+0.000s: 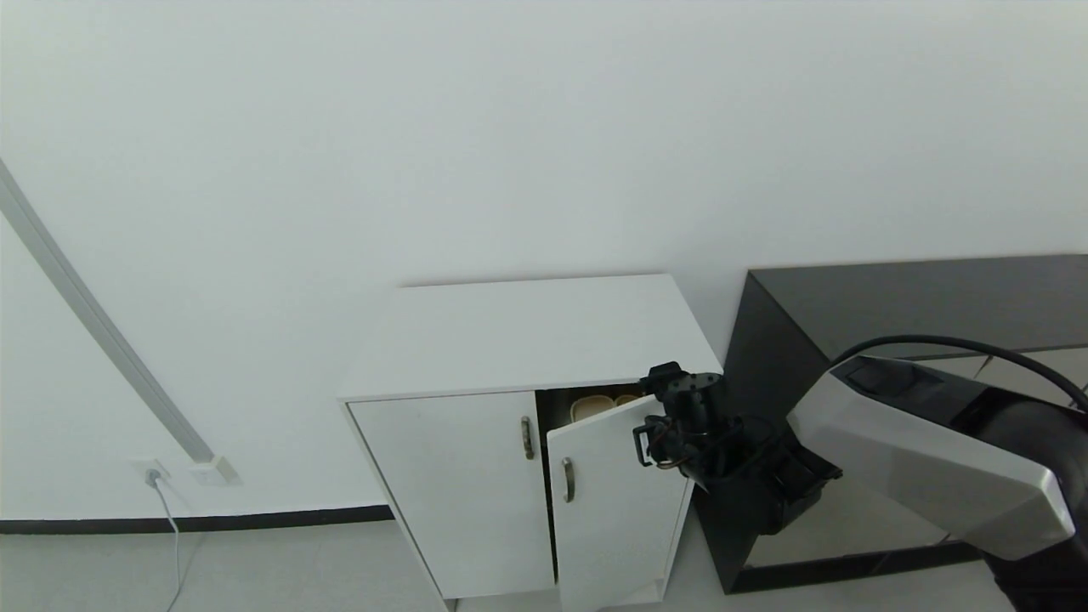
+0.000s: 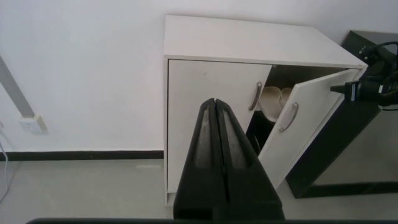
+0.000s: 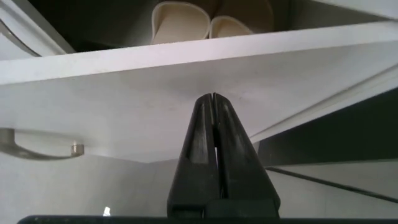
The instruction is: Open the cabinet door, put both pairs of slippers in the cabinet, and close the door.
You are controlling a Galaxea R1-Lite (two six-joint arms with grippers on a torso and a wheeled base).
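White wall (image 1: 510, 127) with black skirting (image 1: 195, 520), a socket (image 1: 151, 472), grey floor (image 1: 255, 569), dark sideboard (image 1: 892, 297) at right.

Right fingers (image 3: 200, 143) pressed together, door (image 3: 124, 93) ahead, slippers (image 3: 181, 22) beyond

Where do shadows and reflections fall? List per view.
Head view: the white cabinet is dark inside behind its half-open door; the glossy black cabinet mirrors the floor. Left wrist view: slippers pale against the dark opening. Right wrist view: deep shadow behind the door's lit edge.

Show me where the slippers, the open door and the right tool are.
slippers (image 1: 592, 407), head view, middle of the left slipper.
open door (image 1: 614, 501), head view, middle of its panel.
right tool (image 3: 213, 99), right wrist view, between its shut fingertips.
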